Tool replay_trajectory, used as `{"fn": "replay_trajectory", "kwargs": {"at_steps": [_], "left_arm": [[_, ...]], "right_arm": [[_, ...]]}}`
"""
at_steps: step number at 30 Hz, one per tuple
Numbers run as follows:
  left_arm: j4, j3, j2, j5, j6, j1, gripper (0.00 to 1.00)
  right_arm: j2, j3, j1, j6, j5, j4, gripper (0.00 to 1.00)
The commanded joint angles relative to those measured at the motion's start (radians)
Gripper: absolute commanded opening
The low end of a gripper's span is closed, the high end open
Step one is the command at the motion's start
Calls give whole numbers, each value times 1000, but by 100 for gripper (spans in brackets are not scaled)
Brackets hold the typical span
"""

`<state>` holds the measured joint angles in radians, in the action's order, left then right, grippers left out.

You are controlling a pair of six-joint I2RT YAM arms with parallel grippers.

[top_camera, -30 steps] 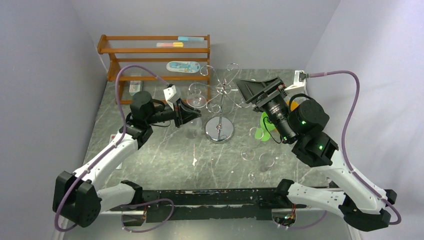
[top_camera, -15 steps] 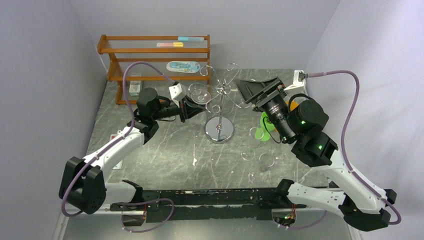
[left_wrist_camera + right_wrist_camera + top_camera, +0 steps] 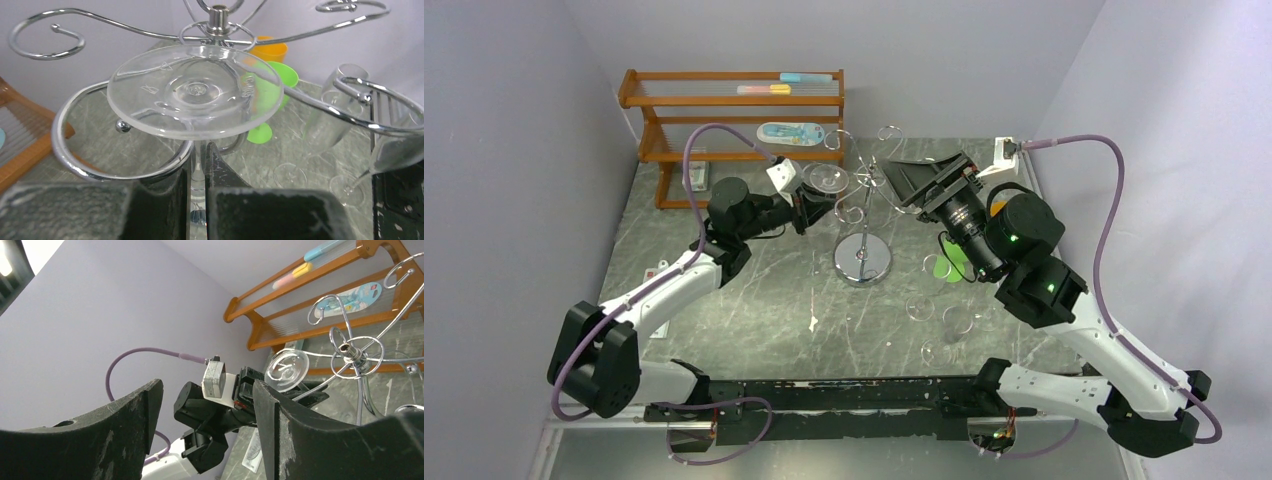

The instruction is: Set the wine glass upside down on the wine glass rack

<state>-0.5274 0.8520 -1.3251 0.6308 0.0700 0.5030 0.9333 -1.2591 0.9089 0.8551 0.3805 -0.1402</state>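
L arm [image 3: 674, 288] farther fwd, glass [image 3: 195, 97] foot-up at rack [image 3: 862, 262]

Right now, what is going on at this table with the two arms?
The left gripper is shut on the stem of a wine glass, which it holds upside down with the foot on top. The glass is at the wine glass rack, its foot just above one curled arm. Whether the stem already sits inside that loop is unclear, and the glass is not released. The right gripper is open and empty, on the other side of the rack.
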Motion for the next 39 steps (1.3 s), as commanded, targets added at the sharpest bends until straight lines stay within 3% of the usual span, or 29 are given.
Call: {"fn": "replay_trajectory", "kwargs": {"at_steps": [1,10,19,23,29,39], "left_arm": [[-178,-21,10,-128,42,7,5],[-228,-56,15,-207,78,11,5],[-215,-22,-21,-153,77,15,5],[-182,22,-52,-225,83,35,5],[-232,-25,-26,-376,90,57,5],[-276,-75,18,-502,108,70,5]], "right_arm": [[-1,-3,-3,13,1,7,70],[-4,1,-3,20,-2,3,69],[-7,5,-3,22,-2,2,68],[-5,9,-2,25,-3,4,68],[-6,13,-3,28,-5,3,68],[-7,16,-2,31,-8,5,68]]}}
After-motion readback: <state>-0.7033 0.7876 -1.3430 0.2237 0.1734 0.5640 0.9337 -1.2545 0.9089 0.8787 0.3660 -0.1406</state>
